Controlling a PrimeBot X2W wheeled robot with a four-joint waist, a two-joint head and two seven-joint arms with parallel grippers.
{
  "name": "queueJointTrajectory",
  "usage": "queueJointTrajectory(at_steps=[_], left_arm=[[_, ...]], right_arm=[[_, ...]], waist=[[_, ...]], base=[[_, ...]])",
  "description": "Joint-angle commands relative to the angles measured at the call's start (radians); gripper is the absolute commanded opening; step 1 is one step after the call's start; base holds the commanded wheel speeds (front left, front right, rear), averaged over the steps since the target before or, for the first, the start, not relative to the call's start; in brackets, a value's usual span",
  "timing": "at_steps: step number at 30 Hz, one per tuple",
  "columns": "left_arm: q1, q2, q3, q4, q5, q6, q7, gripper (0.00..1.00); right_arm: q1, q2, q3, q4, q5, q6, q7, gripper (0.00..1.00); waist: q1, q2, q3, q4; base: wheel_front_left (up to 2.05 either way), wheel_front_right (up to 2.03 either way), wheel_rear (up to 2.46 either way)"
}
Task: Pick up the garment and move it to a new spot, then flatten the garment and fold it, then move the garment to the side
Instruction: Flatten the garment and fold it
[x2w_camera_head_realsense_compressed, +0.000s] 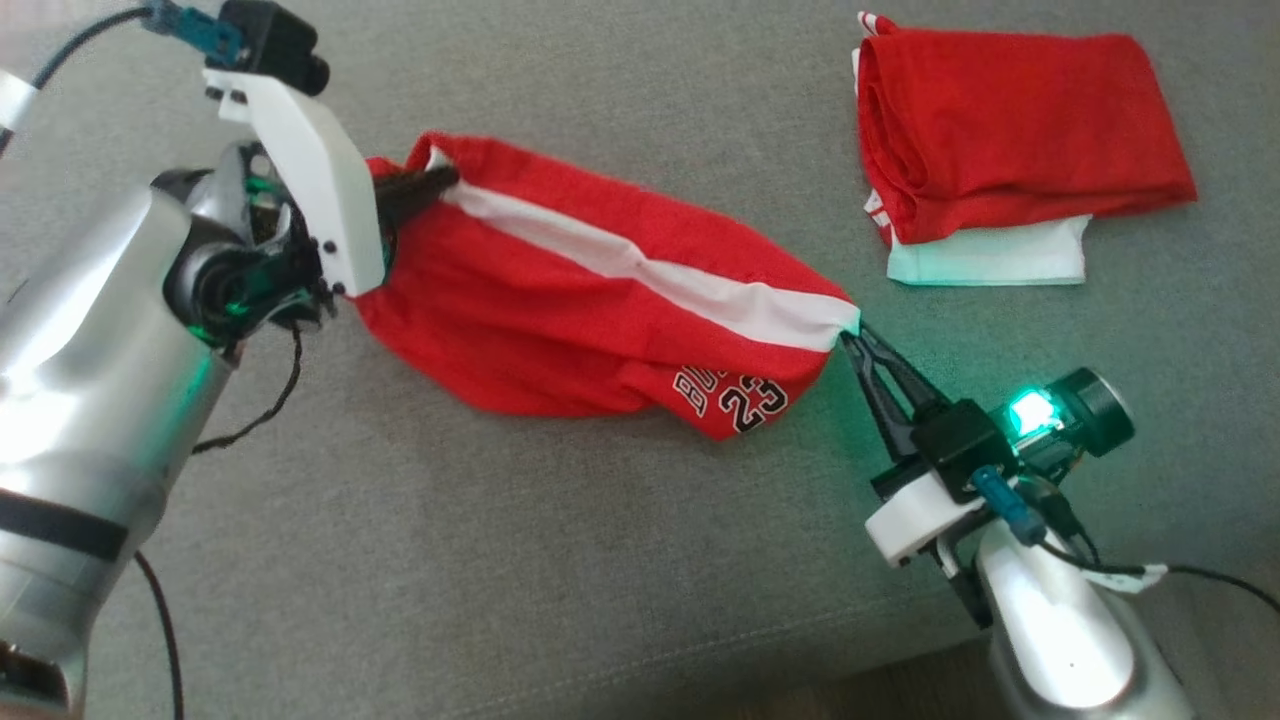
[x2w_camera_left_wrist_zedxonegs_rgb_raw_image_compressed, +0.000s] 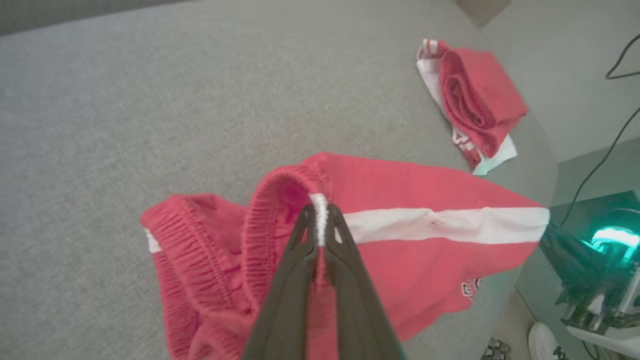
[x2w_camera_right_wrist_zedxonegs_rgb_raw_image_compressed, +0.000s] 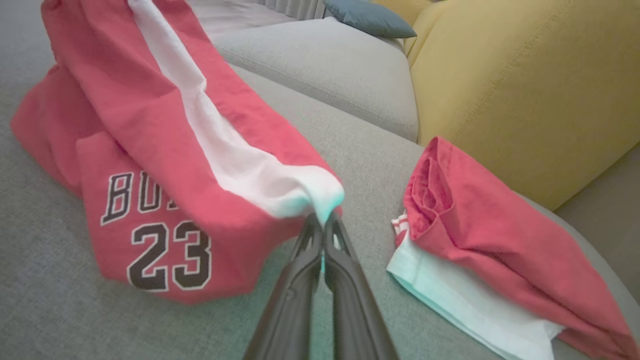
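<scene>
Shorts (x2w_camera_head_realsense_compressed: 560, 310) stretched between my two grippers, on grey sofa (x2w_camera_head_realsense_compressed: 500, 560).
I count one pair of shorts, one folded pile (x2w_camera_head_realsense_compressed: 1010, 130) and two grippers. My left gripper (x2w_camera_head_realsense_compressed: 440, 180) is clamped on the waistband at the white stripe. My right gripper (x2w_camera_head_realsense_compressed: 852, 335) is clamped on the hem end of the same stripe. The left wrist view adds the ribbed elastic of the waistband. The right wrist view adds a yellow cushion (x2w_camera_right_wrist_zedxonegs_rgb_raw_image_compressed: 500, 90) and a blue pillow (x2w_camera_right_wrist_zedxonegs_rgb_raw_image_compressed: 370, 17) behind. The shorts are red with a black "23" printed near the hem. The cloth sags onto the sofa, left of the pile.
</scene>
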Motion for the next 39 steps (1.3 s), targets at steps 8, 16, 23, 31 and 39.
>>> queueJointTrajectory(at_steps=[8, 16, 23, 31, 39], left_arm=[[-0.146, 0.044, 0.003, -0.089, 0.023, 0.0, -0.235, 0.0], [-0.175, 0.03, 0.003, -0.112, 0.031, 0.0, -0.484, 0.0], [-0.112, 0.028, 0.042, -0.107, 0.011, 0.0, -0.639, 0.0], [0.012, 0.088, 0.057, -0.279, -0.007, 0.049, -0.672, 0.0], [0.055, 0.19, 0.068, -0.496, 0.009, 0.162, -0.612, 0.0]], right_arm=[[-0.178, -0.073, -0.037, -0.08, 0.081, -0.001, 0.006, 0.0], [-0.354, -0.193, 0.004, -0.113, 0.256, -0.001, 0.1, 0.0], [-0.374, -0.249, 0.028, -0.101, 0.351, -0.001, 0.176, 0.0], [-0.233, -0.262, 0.009, -0.227, 0.438, -0.001, 0.266, 0.0], [-0.16, -0.25, -0.019, -0.423, 0.442, -0.001, 0.398, 0.0]], waist=[[0.0, 0.0, -0.096, 0.081], [0.0, 0.0, -0.204, 0.156], [0.0, 0.0, -0.291, 0.203], [0.0, 0.0, -0.334, 0.236], [0.0, 0.0, -0.309, 0.241]], base=[[0.0, 0.0, 0.0], [0.0, 0.0, 0.0], [0.0, 0.0, 0.0], [0.0, 0.0, 0.0], [0.0, 0.0, 0.0]])
